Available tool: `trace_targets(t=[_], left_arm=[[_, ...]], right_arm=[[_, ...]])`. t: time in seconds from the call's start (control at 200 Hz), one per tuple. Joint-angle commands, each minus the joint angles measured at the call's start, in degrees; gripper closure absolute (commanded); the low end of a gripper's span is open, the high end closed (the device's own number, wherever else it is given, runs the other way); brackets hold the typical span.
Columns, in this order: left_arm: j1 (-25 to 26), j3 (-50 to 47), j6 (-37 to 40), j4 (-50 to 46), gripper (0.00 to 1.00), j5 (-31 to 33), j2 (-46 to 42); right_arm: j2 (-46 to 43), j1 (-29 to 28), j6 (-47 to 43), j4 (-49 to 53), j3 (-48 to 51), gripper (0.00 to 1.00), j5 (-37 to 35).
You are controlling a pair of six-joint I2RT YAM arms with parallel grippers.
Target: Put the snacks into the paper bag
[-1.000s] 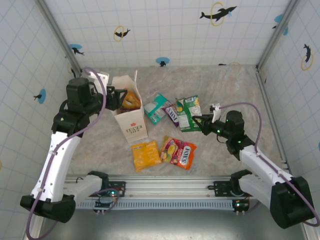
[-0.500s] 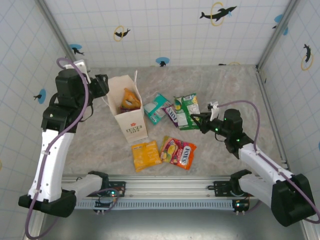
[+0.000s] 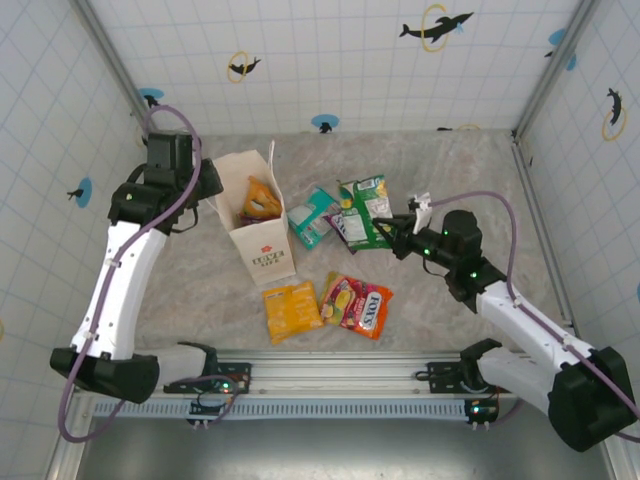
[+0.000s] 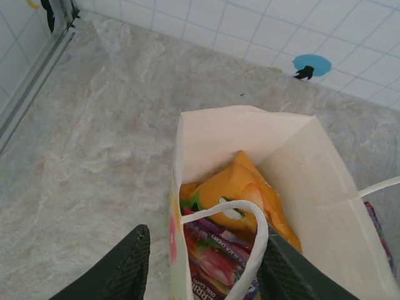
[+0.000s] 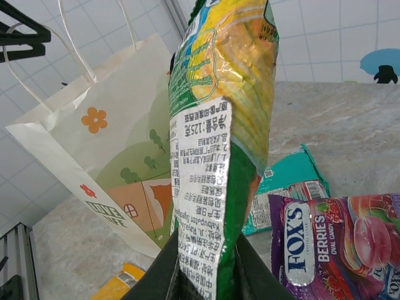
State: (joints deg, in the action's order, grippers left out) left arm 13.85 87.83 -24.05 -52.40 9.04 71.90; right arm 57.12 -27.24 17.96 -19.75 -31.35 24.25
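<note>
The white paper bag (image 3: 262, 245) stands upright at centre left, mouth open. Inside it lie an orange-yellow packet (image 4: 240, 187) and a purple-red candy packet (image 4: 215, 259). My left gripper (image 3: 208, 182) is open at the bag's left rim; its fingers (image 4: 122, 269) straddle the near wall and a cord handle (image 4: 250, 212). My right gripper (image 3: 393, 238) is shut on the lower edge of the green packet (image 5: 219, 125), held upright off the table just right of the bag. On the table lie a teal packet (image 3: 312, 215), a purple FOX'S bag (image 5: 337, 244), an orange-yellow packet (image 3: 292, 310) and a red-yellow FOX'S packet (image 3: 357, 303).
Tiled walls with metal corner posts (image 3: 115, 70) enclose the marbled table (image 3: 450, 170). A rail (image 3: 330, 372) runs along the near edge by the arm bases. Bare table lies behind the bag and at the far right.
My left gripper moved left from above the bag and now sits at its left rim. My right gripper lifted the green packet off the table and tipped it upright.
</note>
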Motion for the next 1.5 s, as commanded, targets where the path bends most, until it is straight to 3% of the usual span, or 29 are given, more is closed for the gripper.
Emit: trace_targets(t=[0.0, 0.31, 0.465, 1.011, 1.496], left_arm=[[-0.9, 0.3, -0.5, -2.0, 0.59, 0.4, 0.3], [-1.1, -1.6, 0.4, 1.6, 1.0, -1.9, -1.8], [-1.1, -2.7, -0.3, 4.1, 1.0, -2.9, -2.8], [-1.1, -4.0, -0.1, 5.9, 1.0, -5.3, -2.6], [-1.1, -4.9, 0.2, 7.2, 1.0, -5.4, -3.4]], right_arm=[[-0.4, -1.2, -1.0, -1.5, -4.1, 0.96, -1.7], [-0.4, -6.0, -1.3, -0.3, -12.2, 0.98, -10.9], [1.6, -10.8, -1.9, 0.9, -17.2, 0.99, -17.3], [17.7, -29.5, -5.2, -16.3, -33.4, 0.98, -27.8], [36.3, -32.5, -4.0, -15.4, -46.7, 0.97, -35.9]])
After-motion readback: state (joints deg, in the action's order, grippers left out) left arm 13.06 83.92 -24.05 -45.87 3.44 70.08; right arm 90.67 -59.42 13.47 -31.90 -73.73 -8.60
